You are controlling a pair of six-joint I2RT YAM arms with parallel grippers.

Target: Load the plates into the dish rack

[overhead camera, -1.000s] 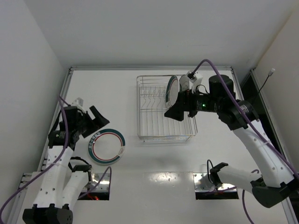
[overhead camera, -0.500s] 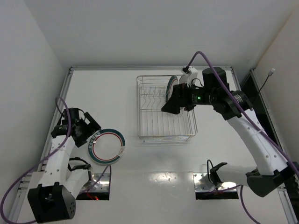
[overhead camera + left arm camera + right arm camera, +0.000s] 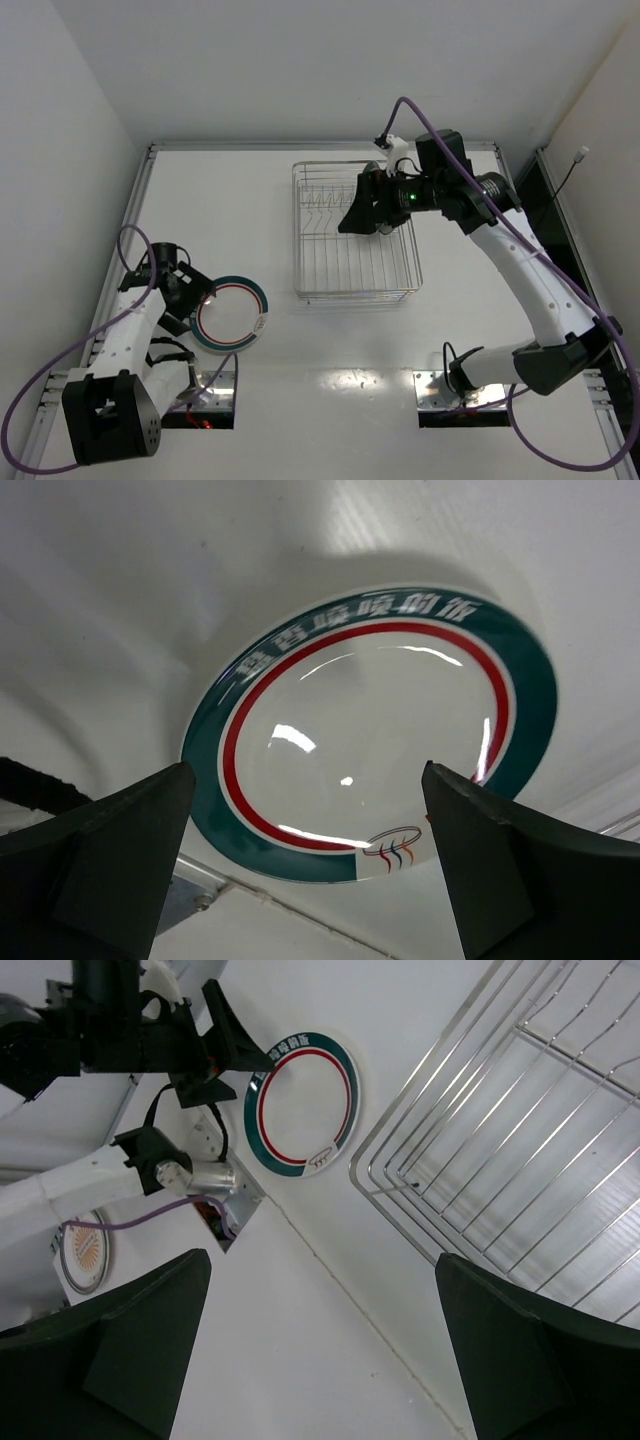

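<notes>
Teal-and-red-ringed plate (image 3: 232, 313) flat on the table (image 3: 230, 210), left jaws by its rim, right jaws above the dish rack (image 3: 350, 296).

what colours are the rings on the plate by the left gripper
Plate: teal band, red inner ring; left wrist view.

dish rack (image 3: 520, 1140) cropped, far corner hidden

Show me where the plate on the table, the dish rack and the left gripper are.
plate (image 3: 370, 730): left wrist view, on its white centre.
dish rack (image 3: 355, 295): top view, on its near rim wire.
left gripper (image 3: 308, 772): left wrist view, midway between its open fingertips.
</notes>
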